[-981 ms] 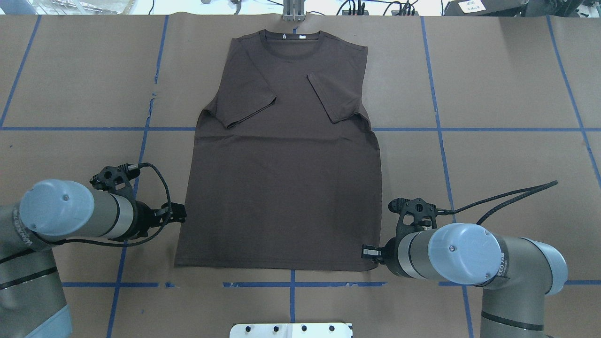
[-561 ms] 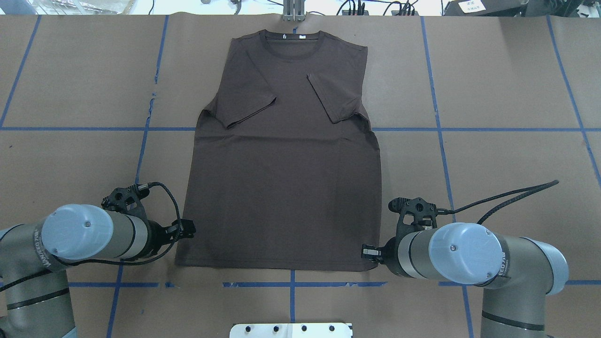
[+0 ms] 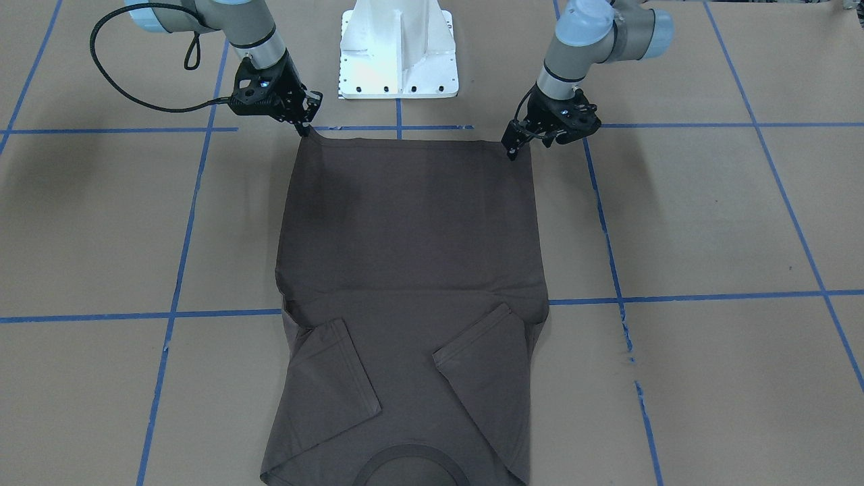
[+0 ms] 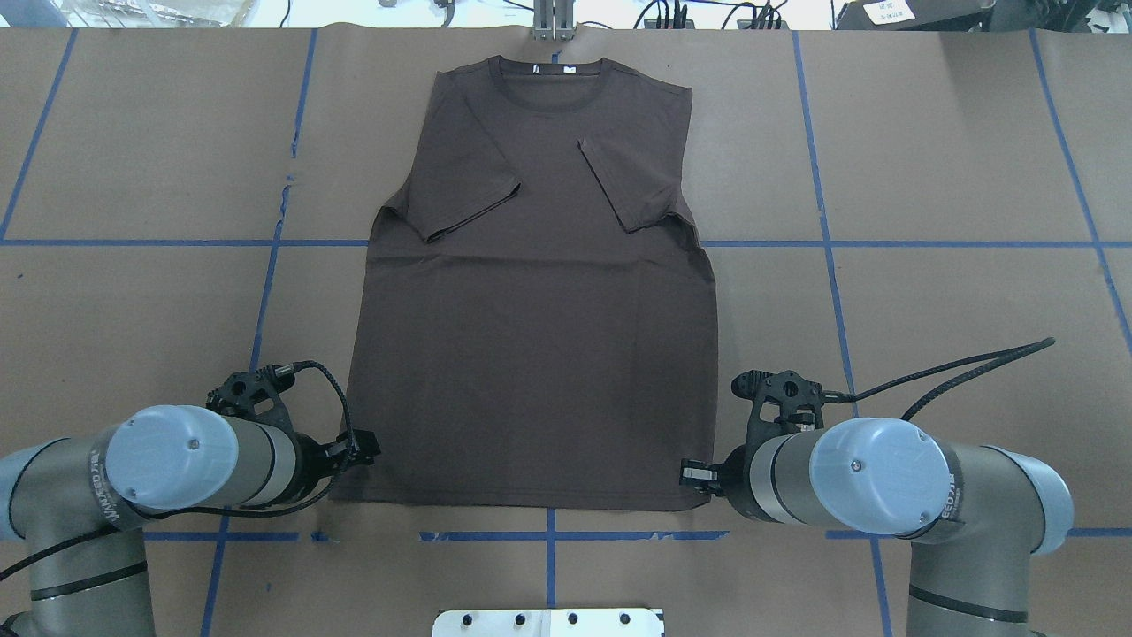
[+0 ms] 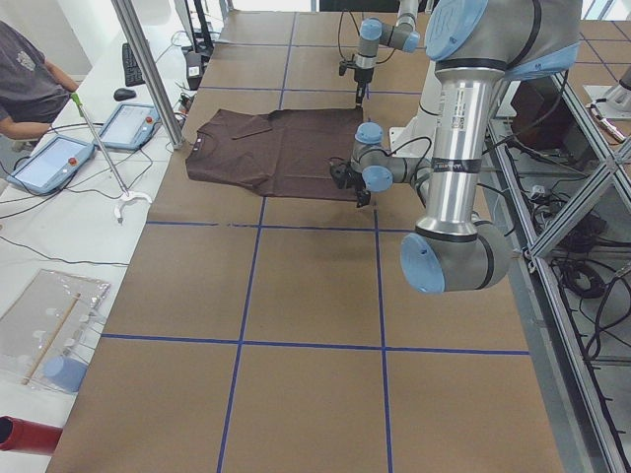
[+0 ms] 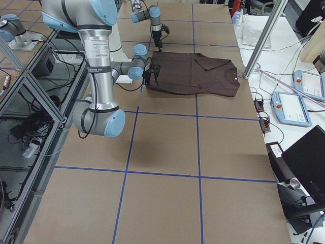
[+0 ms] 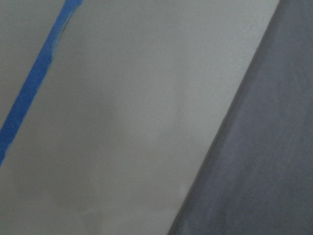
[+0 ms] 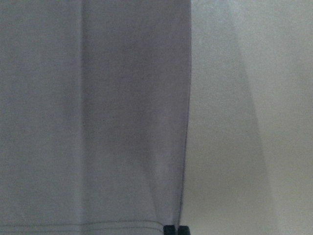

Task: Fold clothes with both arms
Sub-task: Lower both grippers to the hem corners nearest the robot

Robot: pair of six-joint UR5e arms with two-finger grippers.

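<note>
Dark T-shirt lay flat on tabletop, collar at 12 o'clock, sleeves folded in. My right jaws pinched closed on hem corner at 5 o'clock. Left jaws beside 7 o'clock corner, state unclear. Likely positioned to lift hem evenly.
</note>
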